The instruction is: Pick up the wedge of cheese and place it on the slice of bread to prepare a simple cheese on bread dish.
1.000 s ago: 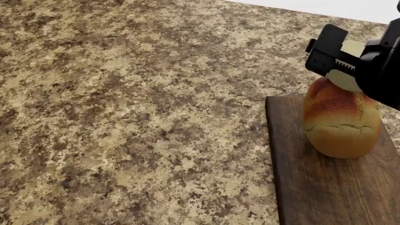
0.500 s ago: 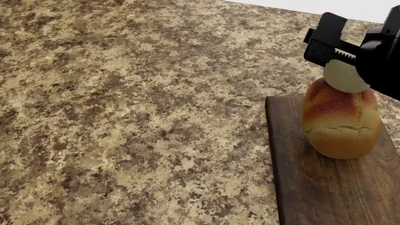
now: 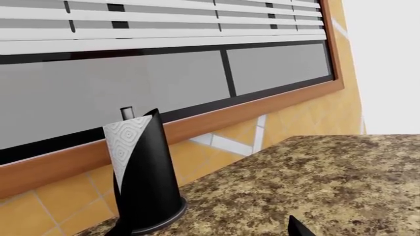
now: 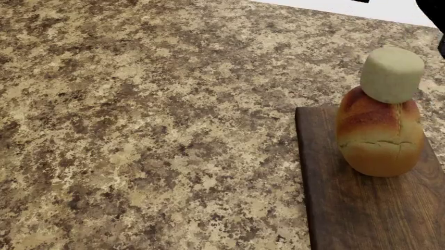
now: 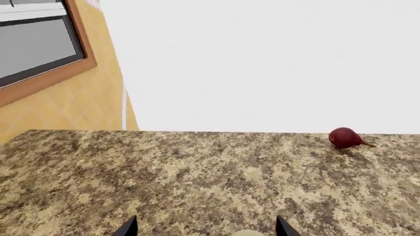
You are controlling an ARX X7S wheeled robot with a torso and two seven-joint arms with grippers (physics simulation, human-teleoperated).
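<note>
Two task items are stacked: the cheese (image 4: 391, 74) sits upright on the crown of the bread (image 4: 380, 136), touching it, and nothing grips it. The bread stands on a dark board (image 4: 361, 208) laid on the speckled counter (image 4: 139, 130).

Right gripper (image 5: 206, 230): released. In its wrist view two dark fingertips (image 5: 127, 229) stand well apart at the frame edge with open counter between them. A sliver of pale cream shows just between and below the tips; it is too small to identify with certainty. Beyond the tips, across the counter near the far edge, lies a small dark red fruit (image 5: 345, 138) with a short stem. A tiled wall and a wood-framed window (image 5: 39, 54) stand off to one side of the gripper. In the head view only dark fragments of this arm (image 4: 441, 31) show at the frame edge, above and beside the cheese, apart from it.

Left gripper: two dark tips show well apart at the bottom edge of its wrist view, so it is open. Ahead of it stands a black paper towel holder (image 3: 145, 177) with a patterned roll, against the tiled wall under a window with white blinds (image 3: 164, 24).
</note>
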